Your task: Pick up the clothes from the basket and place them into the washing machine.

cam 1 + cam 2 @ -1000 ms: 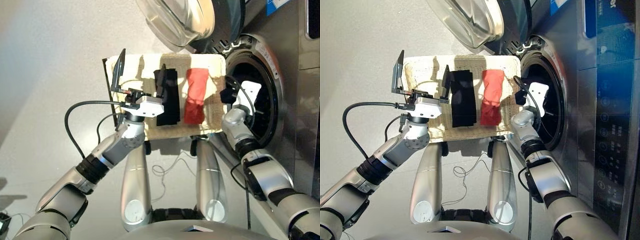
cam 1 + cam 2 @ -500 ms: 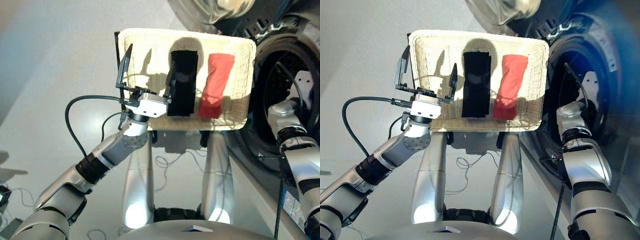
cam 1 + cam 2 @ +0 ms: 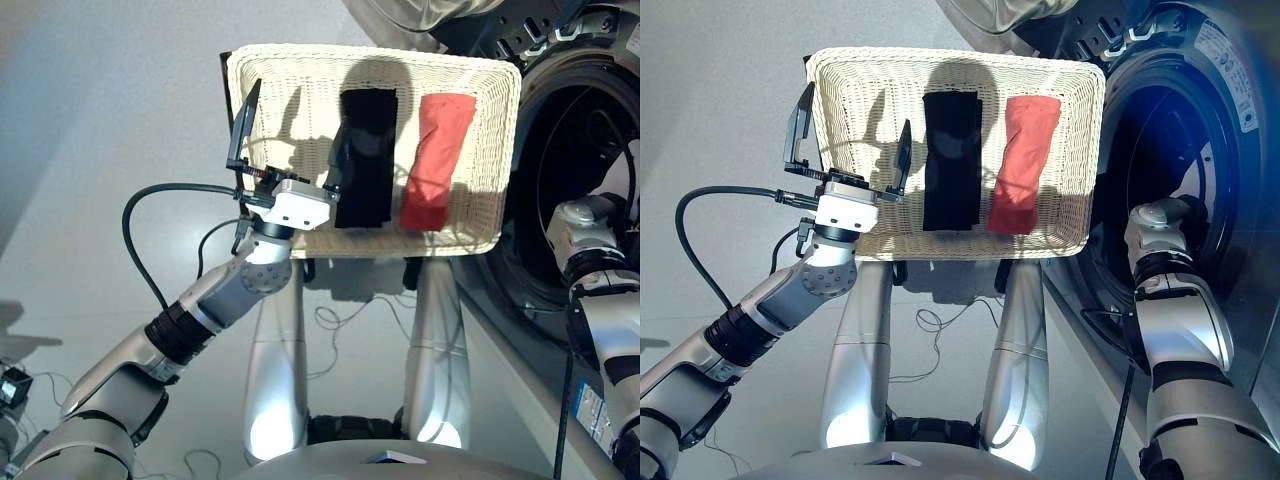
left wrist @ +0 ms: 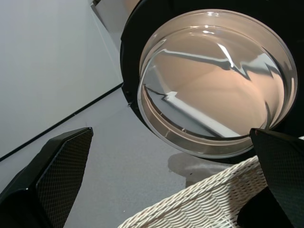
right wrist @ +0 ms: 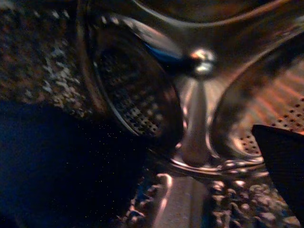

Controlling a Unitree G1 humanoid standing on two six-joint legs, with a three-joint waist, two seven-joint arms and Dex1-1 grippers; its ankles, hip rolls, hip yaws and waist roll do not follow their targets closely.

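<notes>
Left end effector [image 3: 288, 135] spread wide, empty, over the basket [image 3: 495, 215], just beside the black garment [image 3: 366, 160]; red-orange garment [image 3: 435, 160] beyond. Right end effector inside the washing machine [image 3: 575, 130] drum; finger state impossible to tell.

Head pair down over basket [image 3: 480, 236] — right wrist inside drum [image 5: 142, 95]

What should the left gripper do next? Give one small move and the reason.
Probably lower the left gripper onto the black garment: its fingers stand open and empty above the basket, one already beside that garment, and the red one lies farther off.
</notes>
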